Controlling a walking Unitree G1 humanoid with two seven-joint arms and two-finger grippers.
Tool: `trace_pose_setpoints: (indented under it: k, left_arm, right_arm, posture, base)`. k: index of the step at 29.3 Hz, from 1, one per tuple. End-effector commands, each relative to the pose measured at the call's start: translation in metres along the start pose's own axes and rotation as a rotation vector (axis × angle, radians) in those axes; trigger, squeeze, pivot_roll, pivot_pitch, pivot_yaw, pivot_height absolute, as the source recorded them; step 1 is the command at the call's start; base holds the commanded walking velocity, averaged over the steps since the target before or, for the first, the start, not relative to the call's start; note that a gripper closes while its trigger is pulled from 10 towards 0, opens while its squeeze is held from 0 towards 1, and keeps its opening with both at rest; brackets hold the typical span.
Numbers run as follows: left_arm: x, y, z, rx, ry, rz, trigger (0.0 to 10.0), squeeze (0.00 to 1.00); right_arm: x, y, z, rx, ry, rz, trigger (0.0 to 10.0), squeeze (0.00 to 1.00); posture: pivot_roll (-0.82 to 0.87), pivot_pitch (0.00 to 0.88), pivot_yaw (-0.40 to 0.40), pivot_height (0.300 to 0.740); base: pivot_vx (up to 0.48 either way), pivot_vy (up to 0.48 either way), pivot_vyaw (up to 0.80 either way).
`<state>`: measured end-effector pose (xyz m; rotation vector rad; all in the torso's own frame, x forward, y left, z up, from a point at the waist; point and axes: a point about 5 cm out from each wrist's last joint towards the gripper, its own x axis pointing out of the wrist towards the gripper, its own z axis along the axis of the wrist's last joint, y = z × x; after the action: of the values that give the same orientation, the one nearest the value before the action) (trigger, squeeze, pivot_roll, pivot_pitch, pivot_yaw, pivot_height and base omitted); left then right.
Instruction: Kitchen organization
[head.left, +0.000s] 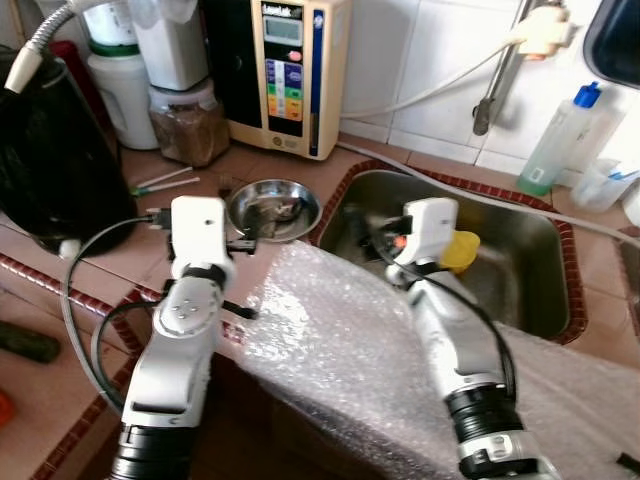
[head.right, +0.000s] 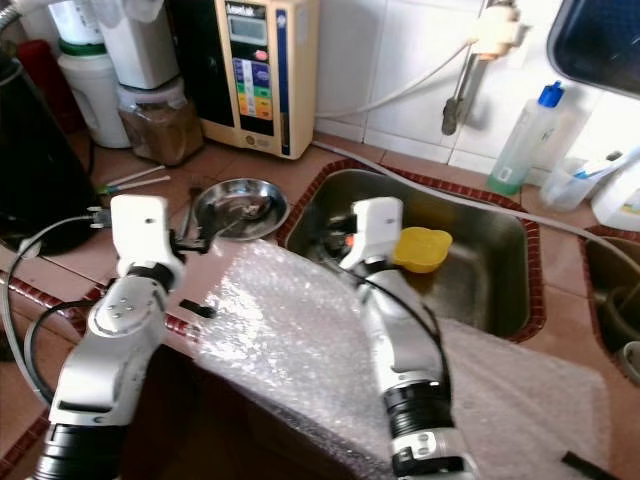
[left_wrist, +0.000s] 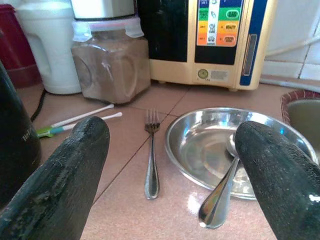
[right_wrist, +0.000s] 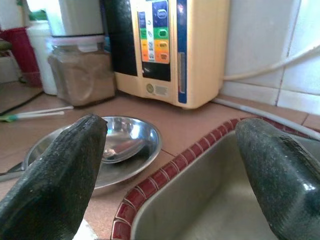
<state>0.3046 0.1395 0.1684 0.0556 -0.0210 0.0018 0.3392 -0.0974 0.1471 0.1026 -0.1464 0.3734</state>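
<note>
Now the left claw (left_wrist: 170, 165) stands wide and empty, its black fingers (left_wrist: 60, 185) spread low over the tiled tabletop (head.left: 70, 300). Between them in the left wrist view lie a fork (left_wrist: 151, 160) flat on the tiles and, right of it, a steel bowl (left_wrist: 200, 150) with a spoon (left_wrist: 222, 185) leaning over its rim, handle toward the camera. In the left eye view this claw sits left of centre, just beside the bowl (head.left: 272, 205).

The right claw (right_wrist: 170, 170) is wide too, holding nothing, poised at the left edge of the sink (head.left: 520, 270), which fills the centre right of the frame. Past its left finger the same bowl (right_wrist: 125, 145) shows, the spoon bowl lying inside it. A yellow cup (head.right: 422, 248) sits in the sink, just right of this wrist.

Bubble wrap (head.left: 340, 350) is draped over the tabletop's front edge, low in the frame, beneath the right arm.

Farther back, upper centre, a cream water unit (head.left: 290, 70) stands against the white wall tiles, with a jar (head.left: 188, 125) of brown powder and a white jug (head.left: 125, 95) to its left. Two white sticks (head.left: 165, 182) lie on the tiles before the jar. A black kettle (head.left: 55, 160) sits at far left. A blue-capped bottle (head.left: 560, 140) stands at upper right behind the sink.
</note>
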Motion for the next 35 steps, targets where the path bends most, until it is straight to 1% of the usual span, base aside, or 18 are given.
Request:
trace_pose_setpoints:
  k: [1,4,6,9,12,14,16,19,26,28,29,30,32,33,34,35]
  left_arm:
    - [0.001,-0.007,0.001,0.003,0.013,-0.023,10.0,0.0]
    - [0.001,-0.007,0.0,-0.006,0.017,-0.026,10.0,0.0]
    - [0.001,-0.007,0.0,0.009,0.022,-0.03,10.0,0.0]
    - [0.002,-0.006,0.0,0.0,0.018,-0.024,10.0,0.0]
    - [0.003,-0.006,0.0,0.011,0.018,-0.017,10.0,0.0]
    - [0.007,-0.003,-0.001,0.028,0.019,0.004,10.0,0.0]
    - [0.009,-0.003,0.0,0.036,0.017,0.005,10.0,0.0]
    - [0.013,-0.007,0.003,0.03,0.008,0.003,10.0,0.0]
    - [0.019,-0.012,0.001,0.03,0.008,0.001,10.0,0.0]
    - [0.023,-0.006,-0.008,0.002,0.057,0.055,10.0,0.0]
    - [0.023,-0.006,-0.008,0.002,0.057,0.055,10.0,0.0]
    - [0.026,0.0,-0.011,0.003,0.072,0.093,10.0,0.0]
    - [0.027,0.002,-0.013,0.001,0.075,0.103,10.0,0.0]
    - [0.03,0.005,-0.016,0.01,0.081,0.123,10.0,0.0]
    - [0.035,0.008,-0.019,0.017,0.096,0.133,10.0,0.0]
    - [0.036,0.008,-0.02,0.019,0.102,0.135,10.0,0.0]
  right_arm:
    - [-0.001,-0.011,0.002,0.0,-0.002,-0.041,10.0,0.0]
    - [-0.001,-0.012,0.003,-0.001,-0.002,-0.047,10.0,0.0]
    - [-0.001,-0.013,0.003,-0.003,0.0,-0.055,10.0,0.0]
    - [-0.001,-0.015,0.003,-0.007,0.002,-0.061,10.0,0.0]
    - [-0.001,-0.017,0.004,-0.013,-0.003,-0.066,10.0,0.0]
    - [-0.001,-0.015,0.007,-0.017,-0.003,-0.035,10.0,0.0]
    - [-0.001,-0.014,0.007,-0.019,-0.001,-0.02,10.0,0.0]
    - [-0.001,-0.012,0.008,-0.04,0.005,0.003,10.0,0.0]
    - [0.0,-0.011,0.008,-0.036,0.004,0.006,10.0,0.0]
    - [0.0,-0.005,0.009,-0.035,-0.002,0.042,10.0,0.0]
    - [0.0,-0.005,0.009,-0.035,-0.002,0.042,10.0,0.0]
    - [0.0,-0.001,0.011,-0.031,-0.004,0.074,10.0,0.0]
    - [0.0,0.002,0.012,-0.029,-0.007,0.095,10.0,0.0]
    - [-0.001,0.007,0.014,-0.035,-0.007,0.141,10.0,0.0]
    - [-0.002,0.012,0.016,-0.071,-0.012,0.192,10.0,0.0]
    - [-0.002,0.013,0.017,-0.088,-0.015,0.205,10.0,0.0]
  posture:
    - [0.07,0.0,-0.003,0.74]
    - [0.07,0.0,-0.003,0.74]
    - [0.07,0.0,-0.003,0.74]
    - [0.07,0.0,-0.003,0.74]
    - [0.07,0.0,-0.004,0.74]
    - [0.07,0.0,-0.006,0.74]
    - [0.06,0.0,-0.005,0.74]
    - [0.06,0.0,-0.007,0.74]
    - [0.06,0.0,-0.008,0.74]
    - [0.05,0.0,-0.01,0.74]
    - [0.05,0.0,-0.01,0.74]
    - [0.05,0.0,-0.012,0.74]
    - [0.05,0.0,-0.012,0.74]
    - [0.04,0.0,-0.014,0.74]
    - [0.04,0.0,-0.014,0.74]
    - [0.04,0.0,-0.014,0.74]
  base:
    - [0.0,0.442,0.0]
    - [0.0,0.393,0.0]
    - [0.0,0.0,0.0]
    - [0.0,0.0,0.0]
    - [0.0,0.0,0.0]
    - [0.0,0.0,0.0]
    - [0.0,0.0,0.0]
    - [0.0,0.0,0.0]
    - [0.0,0.0,0.0]
    - [0.0,0.0,0.0]
    - [0.0,0.0,0.0]
    - [0.0,0.0,0.0]
    - [0.0,0.0,0.0]
    - [0.0,0.0,0.0]
    - [0.0,0.0,0.0]
    - [0.0,0.0,0.0]
